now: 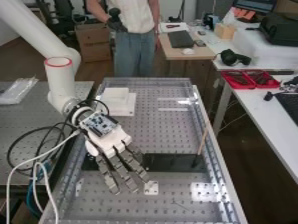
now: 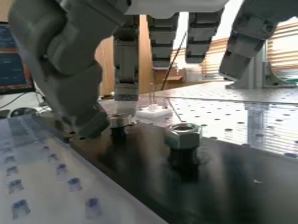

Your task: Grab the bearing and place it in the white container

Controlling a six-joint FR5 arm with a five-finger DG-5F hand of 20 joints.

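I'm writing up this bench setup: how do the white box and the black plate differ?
The white box is pale and stepped; the black plate is dark and flat. The box sits toward the bench's far end, while the plate runs crosswise nearer the camera. The plate carries an upright hex nut; the box has none visible. Both are on the perforated bench.
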